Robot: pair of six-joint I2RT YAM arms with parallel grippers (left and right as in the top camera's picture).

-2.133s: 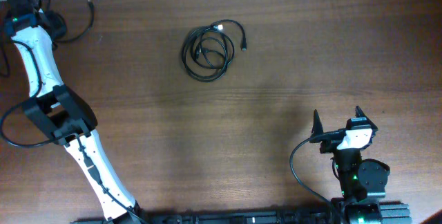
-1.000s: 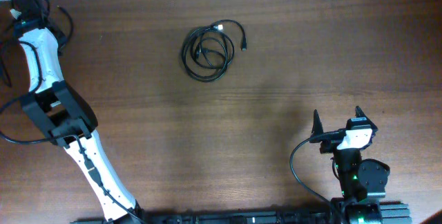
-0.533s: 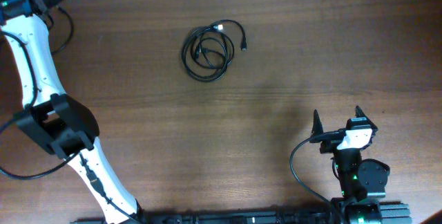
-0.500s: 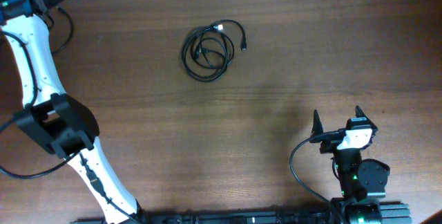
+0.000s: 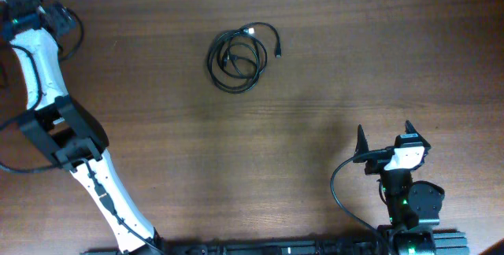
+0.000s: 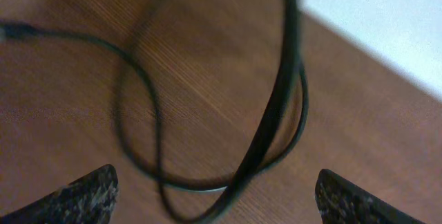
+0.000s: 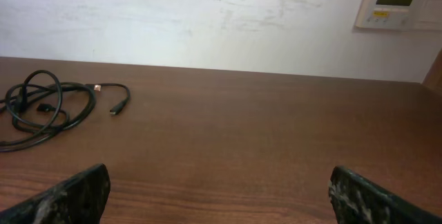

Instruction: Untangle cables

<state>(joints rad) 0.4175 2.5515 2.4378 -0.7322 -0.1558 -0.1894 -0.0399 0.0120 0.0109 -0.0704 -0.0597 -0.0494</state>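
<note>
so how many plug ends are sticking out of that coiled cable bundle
2: a silver-tipped plug at the far edge of the cable bundle, and a dark plug just off its right side. More may be hidden inside the coil.

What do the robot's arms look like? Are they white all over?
Not all over. The left arm has long white tubes joined by chunky black joints, with thin black wires beside it. The right arm is mostly black with a white block, a green light and a black wire. The fingertips are dark and speckly.
</note>
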